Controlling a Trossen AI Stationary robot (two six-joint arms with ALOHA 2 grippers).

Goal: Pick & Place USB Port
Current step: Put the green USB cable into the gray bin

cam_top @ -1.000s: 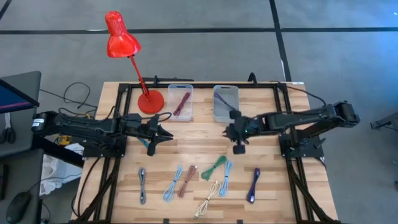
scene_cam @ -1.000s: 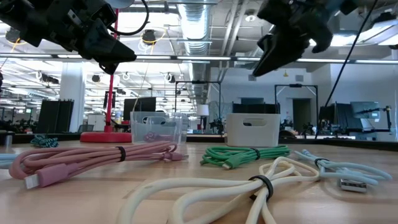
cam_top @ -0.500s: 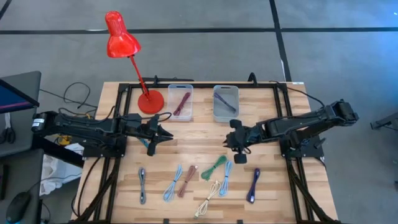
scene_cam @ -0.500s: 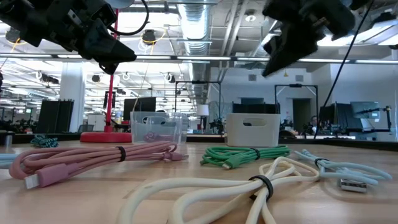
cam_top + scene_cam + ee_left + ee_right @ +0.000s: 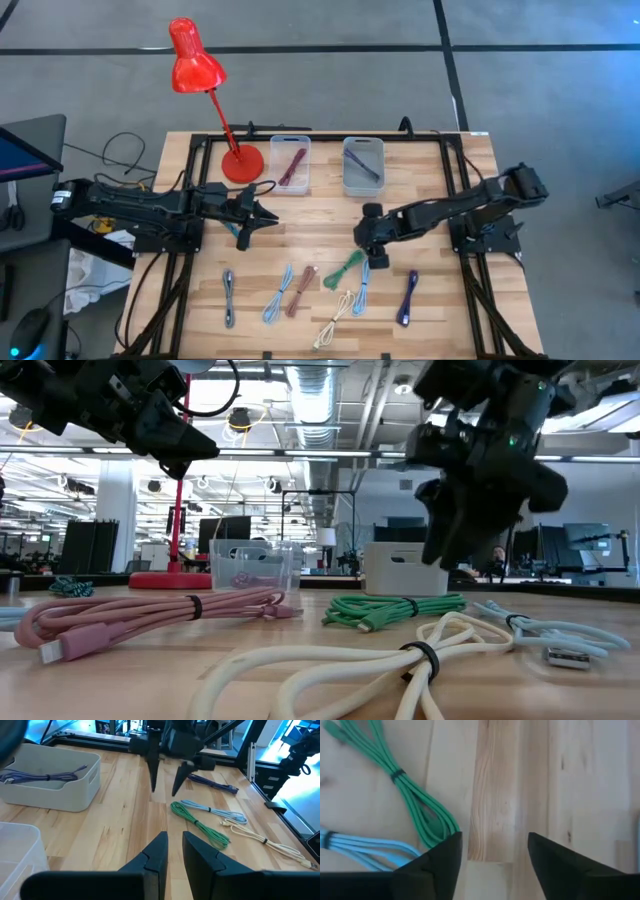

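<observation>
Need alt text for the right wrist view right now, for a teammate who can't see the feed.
The right gripper hangs open over bare wooden table, nothing between its two dark fingers. A bundled green cable lies just beside one finger, with a light blue cable next to it.

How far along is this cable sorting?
Two cables already lie in the bins. The right gripper, open and empty, hangs beside the green cable. The left gripper waits nearly closed. Eight cables remain on the table.
</observation>
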